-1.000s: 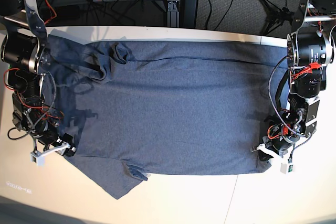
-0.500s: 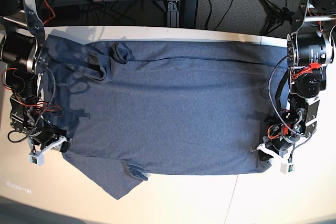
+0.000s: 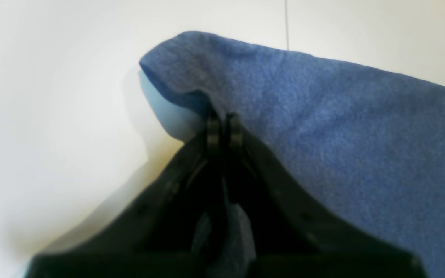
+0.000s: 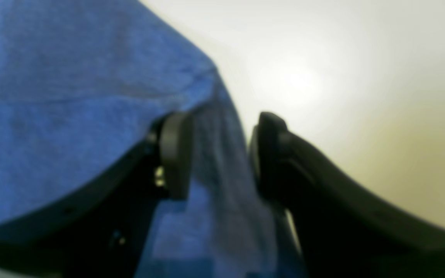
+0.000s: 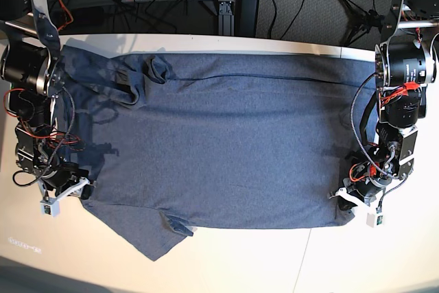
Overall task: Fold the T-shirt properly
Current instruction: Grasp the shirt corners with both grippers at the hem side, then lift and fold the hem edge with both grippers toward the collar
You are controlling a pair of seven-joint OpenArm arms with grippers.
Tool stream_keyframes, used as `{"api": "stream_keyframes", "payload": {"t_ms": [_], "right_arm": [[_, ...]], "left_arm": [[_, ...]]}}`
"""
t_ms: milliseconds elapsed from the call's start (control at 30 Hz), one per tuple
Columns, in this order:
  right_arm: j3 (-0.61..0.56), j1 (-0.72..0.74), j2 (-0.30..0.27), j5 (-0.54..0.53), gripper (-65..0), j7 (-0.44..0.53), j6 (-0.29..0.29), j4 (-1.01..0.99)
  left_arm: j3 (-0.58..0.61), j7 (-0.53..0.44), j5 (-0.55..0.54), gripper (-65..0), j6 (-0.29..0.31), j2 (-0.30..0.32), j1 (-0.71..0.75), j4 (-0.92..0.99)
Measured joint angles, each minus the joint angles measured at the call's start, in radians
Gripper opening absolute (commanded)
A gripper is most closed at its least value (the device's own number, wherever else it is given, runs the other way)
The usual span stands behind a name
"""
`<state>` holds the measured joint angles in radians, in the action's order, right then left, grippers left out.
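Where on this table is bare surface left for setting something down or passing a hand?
The T-shirt covers most of the table. Free: the wide near strip below the hem, broadest toward the near corner beyond the left gripper; a thin strip along the far edge. Crowded: both side edges, where the left gripper and right gripper sit at the cloth.

surface: white table [image 5: 226, 259] | on it: slate-blue T-shirt [image 5: 226, 149] spread flat; sleeve rumpled
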<state>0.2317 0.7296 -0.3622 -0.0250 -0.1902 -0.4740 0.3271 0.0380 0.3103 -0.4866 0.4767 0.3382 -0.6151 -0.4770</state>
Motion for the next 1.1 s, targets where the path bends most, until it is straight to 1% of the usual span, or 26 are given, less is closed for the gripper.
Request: {"api": "stream_keyframes", "payload": {"t_ms": [67,133,200,367,400,467,567,600,633,700,733,833,1100], "right_arm": [[0.000,0.000,0.021,0.000,-37.2,0.008,0.000,0.000],[0.000,0.002,0.041,0.030,-37.2,0.025,0.000,0.000],[0.000,0.002,0.055,0.039,-37.2,0.031,0.000,0.001],[0.000,0.002,0.061,0.041,-37.3,0.034,0.000,0.001],[0.000,0.002,0.061,0.041,-38.5,0.034,0.000,0.001],[0.000,0.002,0.060,0.041,-42.2,0.033,0.000,0.001],[0.000,0.002,0.054,0.042,-45.1,0.046,0.000,0.001],[0.000,0.001,0.053,0.043,-47.0,0.058,0.000,0.000],[0.000,-0.001,0.051,0.045,-50.4,0.071,0.000,0.000],[0.000,-0.002,0.045,0.052,-62.1,0.085,0.000,-0.002],[0.000,-0.004,0.041,0.060,-65.0,0.094,0.000,-0.002],[0.000,-0.004,0.040,0.102,-65.0,0.100,0.000,0.002],[0.000,-0.005,0.040,0.101,-65.0,0.099,-0.001,0.009]], "left_arm": [[0.000,0.000,0.000,-65.0,0.000,0.000,0.000,0.000],[0.000,0.000,0.000,-65.0,0.000,0.000,0.000,0.000],[0.000,0.000,0.000,-65.0,0.000,0.000,0.000,0.000],[0.000,0.000,0.009,-65.0,0.000,0.000,0.000,0.000],[0.000,0.000,0.014,-65.0,0.000,0.000,0.000,0.000],[0.000,0.000,0.017,-65.0,0.000,0.000,0.000,0.000],[0.000,0.000,0.019,-65.0,0.000,0.000,0.000,0.000],[0.000,0.000,0.019,-65.0,0.000,0.000,0.000,0.000],[0.000,0.000,0.019,-65.0,0.000,0.000,0.000,0.000],[0.000,0.000,0.019,-65.0,0.000,0.000,0.000,0.000],[0.000,0.000,0.019,-65.0,0.000,0.001,0.000,0.000],[0.000,0.000,0.019,-65.0,0.000,0.006,0.000,0.000],[0.000,0.000,0.022,-65.0,0.005,0.019,0.000,0.000]]}}
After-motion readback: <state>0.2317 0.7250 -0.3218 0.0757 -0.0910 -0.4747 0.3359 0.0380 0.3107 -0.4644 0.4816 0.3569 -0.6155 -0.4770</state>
